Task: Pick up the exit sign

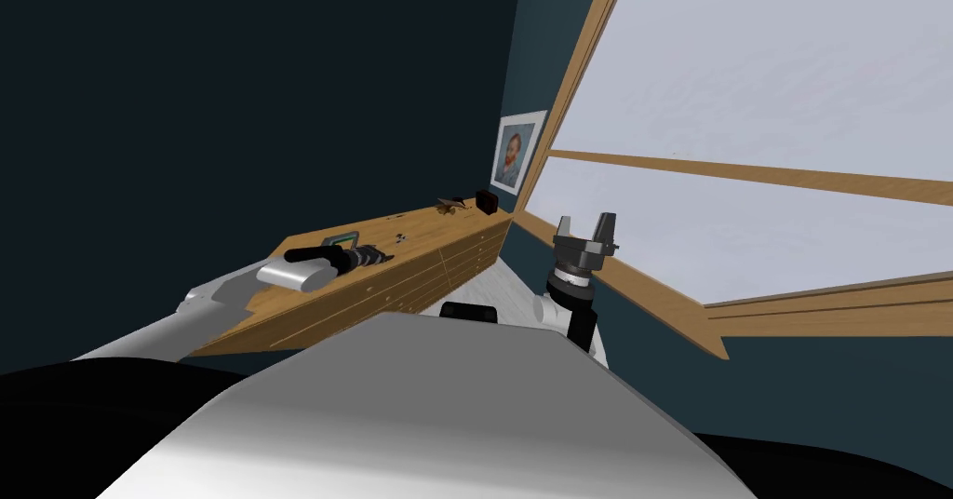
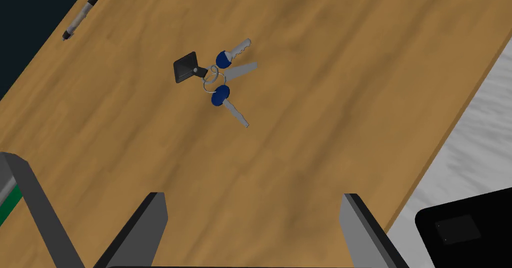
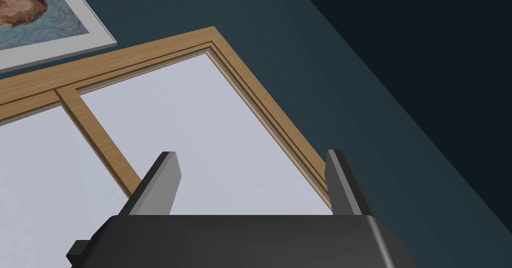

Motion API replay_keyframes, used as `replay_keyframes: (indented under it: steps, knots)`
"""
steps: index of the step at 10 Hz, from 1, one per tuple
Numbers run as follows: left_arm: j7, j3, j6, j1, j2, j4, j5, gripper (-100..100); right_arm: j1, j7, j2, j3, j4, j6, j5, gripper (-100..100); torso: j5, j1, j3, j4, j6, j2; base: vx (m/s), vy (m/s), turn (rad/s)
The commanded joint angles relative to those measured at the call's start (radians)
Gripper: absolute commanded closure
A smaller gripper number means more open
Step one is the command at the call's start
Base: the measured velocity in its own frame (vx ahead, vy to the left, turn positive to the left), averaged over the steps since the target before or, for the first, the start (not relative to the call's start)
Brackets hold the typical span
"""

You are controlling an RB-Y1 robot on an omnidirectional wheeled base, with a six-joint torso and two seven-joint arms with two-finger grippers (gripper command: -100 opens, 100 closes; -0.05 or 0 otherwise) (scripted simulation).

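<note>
1. Two claws are in sight. The left claw [image 1: 372, 257] lies low over the wooden surface [image 1: 428, 224], with its arm reaching in from the near end.
2. Its fingers [image 2: 152, 220] stand wide apart with nothing between them but bare wood, so it is open and empty.
3. The exit sign [image 1: 341, 239], a small green plate in a pale frame, lies flat on the surface just beside the left claw, on the dark-wall side. The two are apart.
4. In the left wrist view a grey and green edge [image 2: 4, 200] shows just outside one finger. This is the sign.
5. A bunch of keys [image 2: 222, 77] with blue heads and a black tag lies ahead of the fingers, well short of the surface's edges.
6. A pen [image 2: 82, 12] lies beyond the keys, near the edge by the dark wall.
7. Further along the surface sit a small brown thing [image 1: 451, 203] and a black box [image 1: 486, 201], near each other at the far end.
8. A framed portrait [image 1: 516, 153] hangs on the wall above that end.
9. The right claw [image 1: 586, 233] is raised off the surface beside the window, with its fingers [image 3: 167, 180] spread and holding nothing.
</note>
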Motion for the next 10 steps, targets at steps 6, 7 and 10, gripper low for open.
replay_keyframes:
  steps: [6, 7, 10]
  knots:
    - [0.172, -0.019, 0.129, 0.011, 0.126, 0.090, 0.129, -100, 0.000, 0.000, 0.000, 0.000, 0.000, 0.000, 0.000, 0, 0.000, 0.000, 0.000, 0.000, -0.001, 0.001, 0.016, -0.005, -0.079]
    - [0.205, -0.019, 0.137, 0.011, 0.126, 0.090, 0.129, -100, 0.000, 0.000, 0.000, 0.000, 0.000, 0.000, 0.000, 0, 0.000, 0.000, 0.000, 0.000, 0.000, 0.000, 0.021, 0.002, -0.087]
    - [0.285, -0.028, 0.185, 0.014, 0.173, 0.129, 0.176, -100, 0.000, 0.000, 0.000, 0.000, 0.000, 0.000, 0.000, 0, 0.000, 0.001, 0.000, 0.000, 0.000, 0.000, 0.015, 0.003, -0.076]
